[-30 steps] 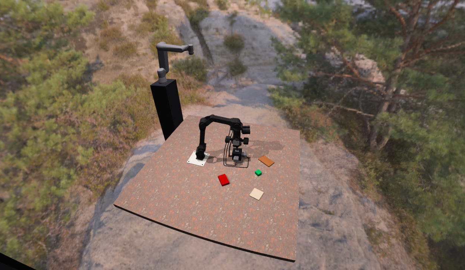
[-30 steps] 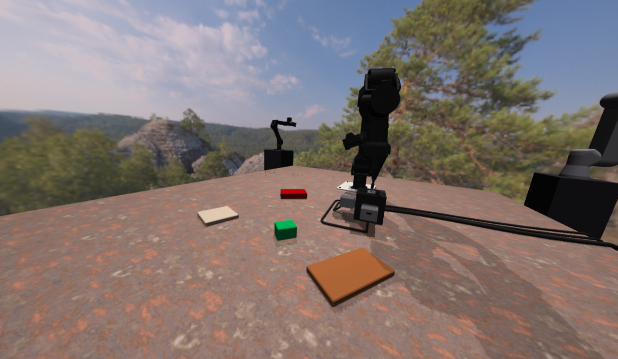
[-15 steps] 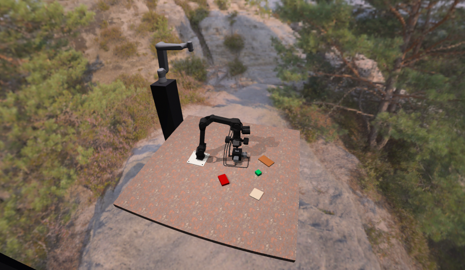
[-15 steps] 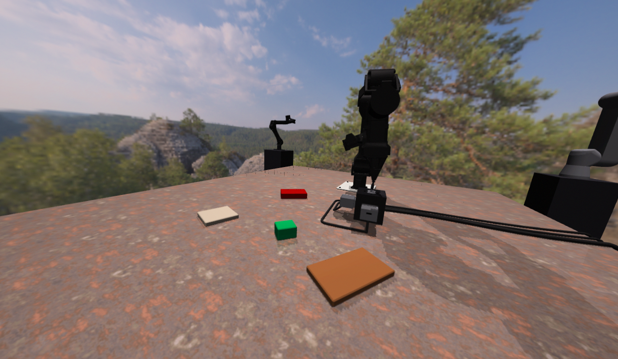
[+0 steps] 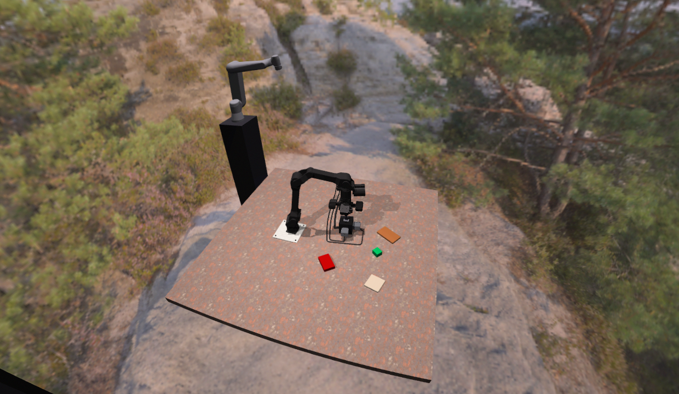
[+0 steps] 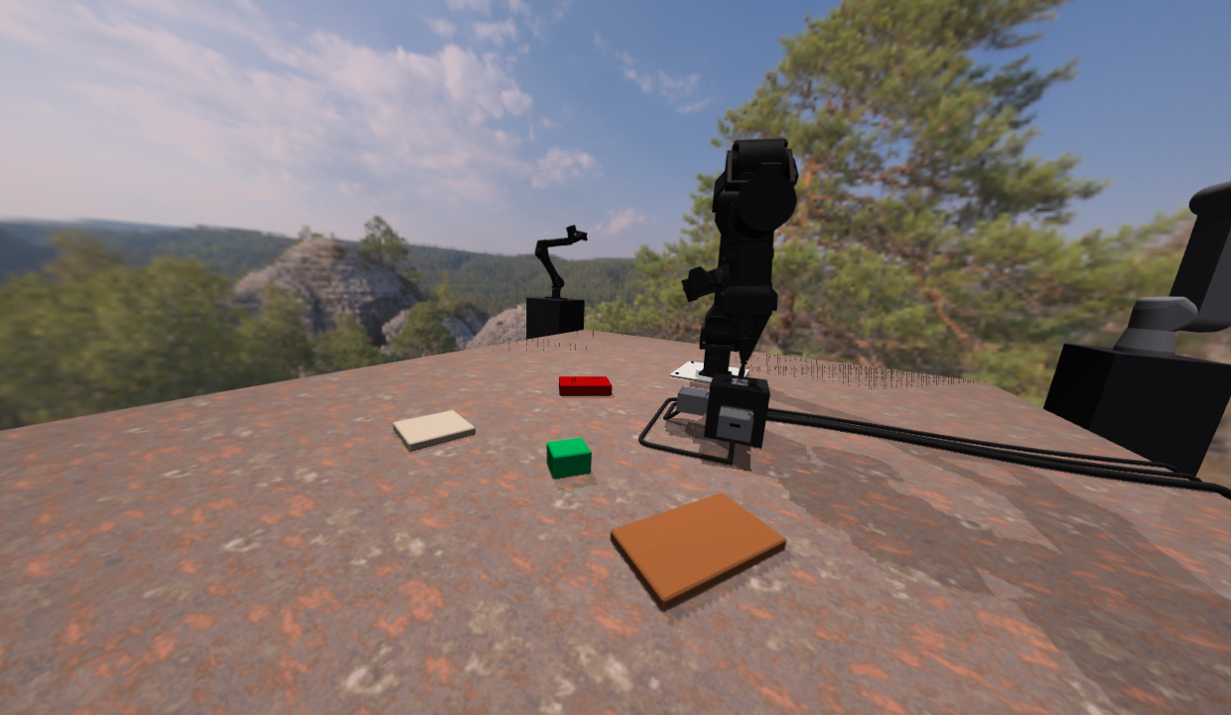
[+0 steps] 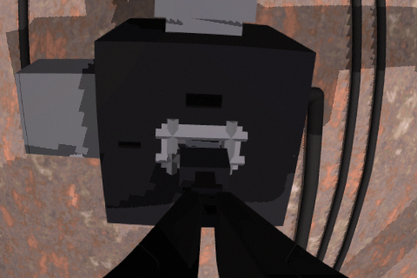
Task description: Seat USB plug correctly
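USB plug (image 7: 204, 157): black, over top socket | power cube (image 5: 346, 225) (image 6: 738, 406) (image 7: 143, 82): black, upright

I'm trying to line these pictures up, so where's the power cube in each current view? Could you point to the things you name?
Top: the power cube (image 5: 349, 226) (image 6: 719, 414) (image 7: 143, 78) is right of centre, below the arm's tool (image 5: 345, 216) (image 7: 207, 205).
Exterior: right of centre, beyond the orange-brown slab (image 5: 389, 234) (image 6: 698, 546).
Wrist: fills the middle.
Shared landmark: grey blocks on two of its sides.

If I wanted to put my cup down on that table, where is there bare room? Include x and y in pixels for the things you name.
The stretch between the red block (image 5: 326, 262) (image 6: 585, 386) and the cream tile (image 5: 374, 283) (image 6: 434, 429) looks bare. It's crowded around the black cube (image 5: 346, 225) (image 6: 737, 406) (image 7: 143, 74), with grey plugs, cables and the fingers.
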Controlling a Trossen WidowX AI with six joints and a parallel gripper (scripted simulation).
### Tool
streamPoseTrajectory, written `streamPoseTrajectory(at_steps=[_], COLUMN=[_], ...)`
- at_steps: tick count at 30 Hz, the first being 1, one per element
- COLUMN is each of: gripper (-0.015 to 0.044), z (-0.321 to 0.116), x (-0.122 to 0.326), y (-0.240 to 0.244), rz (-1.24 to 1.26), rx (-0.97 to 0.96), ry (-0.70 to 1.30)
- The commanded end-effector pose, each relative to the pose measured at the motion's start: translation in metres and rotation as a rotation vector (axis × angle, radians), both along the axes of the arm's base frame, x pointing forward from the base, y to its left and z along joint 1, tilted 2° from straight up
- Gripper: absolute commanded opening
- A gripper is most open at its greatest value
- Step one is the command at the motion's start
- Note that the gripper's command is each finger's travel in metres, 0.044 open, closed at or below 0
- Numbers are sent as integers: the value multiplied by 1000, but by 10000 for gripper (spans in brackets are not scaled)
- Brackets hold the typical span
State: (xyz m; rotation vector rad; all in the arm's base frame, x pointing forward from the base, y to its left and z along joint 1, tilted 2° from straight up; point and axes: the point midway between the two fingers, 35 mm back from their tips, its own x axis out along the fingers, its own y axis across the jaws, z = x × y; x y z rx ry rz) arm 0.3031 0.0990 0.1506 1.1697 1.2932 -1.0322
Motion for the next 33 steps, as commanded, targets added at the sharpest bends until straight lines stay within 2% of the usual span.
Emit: streamPoseTrajectory(at_steps=[1,33], gripper=[0,0], z=[-1,-4], x=[0,1], y=[1,1], rz=[-2,-2], rx=[5,5], ry=[0,0])
